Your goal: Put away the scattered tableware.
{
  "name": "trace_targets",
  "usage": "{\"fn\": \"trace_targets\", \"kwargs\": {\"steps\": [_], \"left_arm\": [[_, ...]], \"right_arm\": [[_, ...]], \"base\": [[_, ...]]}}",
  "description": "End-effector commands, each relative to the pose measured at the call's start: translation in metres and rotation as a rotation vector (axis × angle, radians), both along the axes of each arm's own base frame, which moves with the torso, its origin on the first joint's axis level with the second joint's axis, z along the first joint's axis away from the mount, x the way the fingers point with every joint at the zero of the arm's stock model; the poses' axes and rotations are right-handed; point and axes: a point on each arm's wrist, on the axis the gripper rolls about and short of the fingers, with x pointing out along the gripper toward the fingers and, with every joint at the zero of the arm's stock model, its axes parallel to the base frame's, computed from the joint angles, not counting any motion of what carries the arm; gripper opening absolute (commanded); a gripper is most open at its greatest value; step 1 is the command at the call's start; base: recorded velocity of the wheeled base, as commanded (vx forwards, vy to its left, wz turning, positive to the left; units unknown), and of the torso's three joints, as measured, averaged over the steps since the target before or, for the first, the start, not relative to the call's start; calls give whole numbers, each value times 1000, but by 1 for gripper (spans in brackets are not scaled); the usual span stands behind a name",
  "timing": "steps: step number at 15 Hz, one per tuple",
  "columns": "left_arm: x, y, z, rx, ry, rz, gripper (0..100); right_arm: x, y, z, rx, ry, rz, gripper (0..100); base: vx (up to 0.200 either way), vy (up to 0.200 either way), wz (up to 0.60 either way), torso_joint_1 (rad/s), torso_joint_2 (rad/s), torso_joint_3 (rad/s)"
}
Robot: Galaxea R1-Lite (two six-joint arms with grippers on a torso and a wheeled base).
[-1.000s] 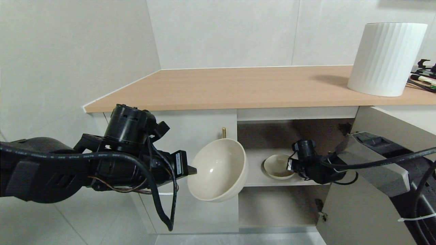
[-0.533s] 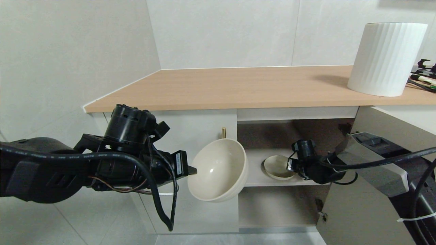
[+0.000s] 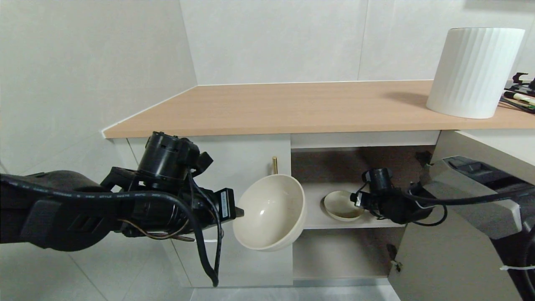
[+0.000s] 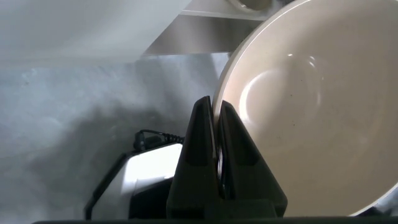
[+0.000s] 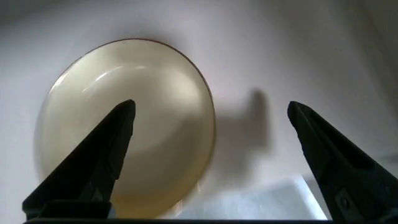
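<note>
**Large bowl held at the cupboard front, small dish already on the shelf**

Nearest the camera, the left gripper [image 3: 239,212] was pinched tight on the rim of a large cream bowl [image 3: 269,213]. Its two black fingers [image 4: 200,143] were pressed almost together, with only the thin wall of the bowl between them. The bowl hung clear of any surface, tipped on its side with its hollow facing outward. It was in front of the closed cupboard door [image 3: 246,154], just below that door's brass handle [image 3: 274,164] and at the edge of the open compartment. In the left wrist view the same gripper [image 4: 212,124] gripped the bowl [image 4: 305,112] at the rim, and the pale inside of the bowl curved away from it.

Farther in, the right gripper [image 3: 357,200] was inside the open compartment, low over the shelf [image 3: 313,196]. It was spread wide and had hold of nothing. From its wrist view the gripper [image 5: 210,109] had one finger over a small cream dish [image 5: 161,124] and the other over the bare shelf [image 5: 280,50] beside it. Whether either finger touched the dish could not be told. The dish [image 3: 340,205] lay upright on the shelf, near its front edge. The compartment's own door [image 3: 439,259] stood swung open on the right.

Above the cupboard ran the wooden countertop [image 3: 292,104]. Toward its right end stood a tall white ribbed container [image 3: 474,71], with some pens [image 3: 520,98] just beside it at the edge of the view.
</note>
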Motion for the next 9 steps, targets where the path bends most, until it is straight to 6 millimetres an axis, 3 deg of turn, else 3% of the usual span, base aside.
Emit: {"fn": "trace_targets", "kwargs": {"steps": [1, 4, 7, 9], "left_arm": [[1, -12, -10, 34, 15, -15, 0], [13, -34, -37, 138, -37, 24, 0], [12, -49, -53, 185, -27, 16, 0], [10, -54, -57, 193, -19, 1, 0]], "right_arm": [[-25, 1, 49, 38, -41, 49, 100], [-73, 27, 89, 68, -50, 194, 100], [-117, 52, 131, 76, -51, 303, 100], [-135, 58, 147, 75, -37, 340, 100]], "base": [[0, 0, 0, 0, 0, 0], [0, 0, 0, 0, 0, 0], [0, 0, 0, 0, 0, 0], [0, 0, 0, 0, 0, 0]]}}
